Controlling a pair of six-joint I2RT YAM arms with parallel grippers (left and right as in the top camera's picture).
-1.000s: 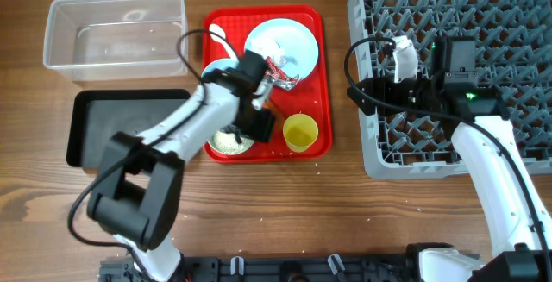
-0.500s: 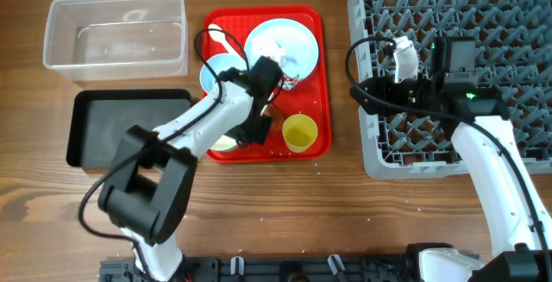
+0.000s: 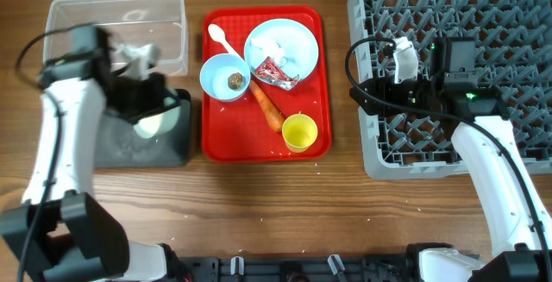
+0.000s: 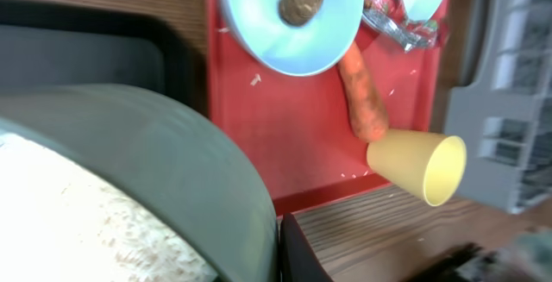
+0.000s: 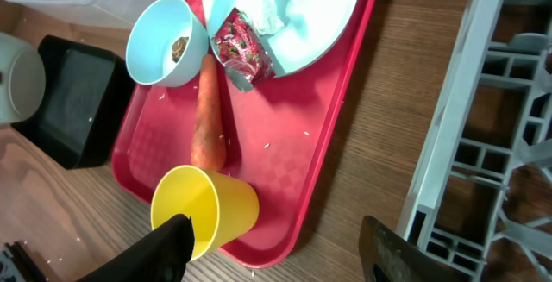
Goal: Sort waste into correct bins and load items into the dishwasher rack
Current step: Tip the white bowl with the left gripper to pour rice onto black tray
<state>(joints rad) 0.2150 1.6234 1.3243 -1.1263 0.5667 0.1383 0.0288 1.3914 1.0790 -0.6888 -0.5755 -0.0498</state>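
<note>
left gripper (image 3: 147, 111) clamped on a pale-blue bowl (image 4: 147, 170) loaded with white rice (image 4: 60, 222); the bowl hangs over the right end of the black tray (image 3: 112, 144); that bin sits just in front of the clear tub (image 3: 116, 28); right gripper (image 5: 274, 230) spread wide, nothing between my fingers, hovering at the left edge of the grey dishwasher rack (image 3: 483, 15), camera facing the red tray (image 3: 241, 135); on that tray: second bowl (image 3: 225, 77) with a brown lump (image 3: 234, 80) inside, white spoon (image 3: 217, 37) just behind it, carrot (image 3: 267, 108) running diagonally from the bowl to just beside the yellow cup (image 3: 299, 132) in the front-right corner; plate (image 3: 297, 40) at the back carries the red wrapper (image 3: 276, 72) and white tissue (image 3: 278, 45); stray grains on the red tray and on the table (image 3: 259, 204); surface is brown wood-grain plank; it shows in parts of every view.
</note>
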